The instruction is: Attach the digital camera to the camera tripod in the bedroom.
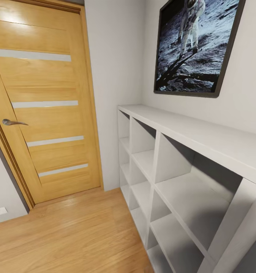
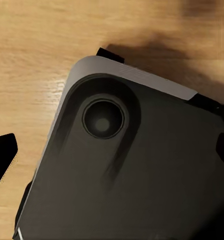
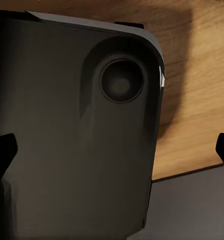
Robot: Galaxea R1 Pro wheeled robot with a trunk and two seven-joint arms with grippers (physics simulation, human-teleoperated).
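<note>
The digital camera and the camera tripod are out of view. I face a corner of the bedroom with a white cubby shelf (image 1: 173, 170) along the right wall. In the left wrist view my left gripper (image 2: 112, 155) hangs open over my own dark grey base (image 2: 141, 170), its black fingertips (image 2: 3, 156) far apart with nothing between them. The right wrist view has my right gripper (image 3: 112, 150) open in the same way above the base (image 3: 67, 140), one fingertip (image 3: 3, 150) at each side.
A closed wooden door (image 1: 44, 102) with a metal handle (image 1: 12, 122) stands ahead on the left. A framed astronaut picture (image 1: 196, 45) hangs above the shelf. Light wood floor (image 1: 67, 235) runs between door and shelf. A wall socket (image 1: 0, 211) sits low at the left.
</note>
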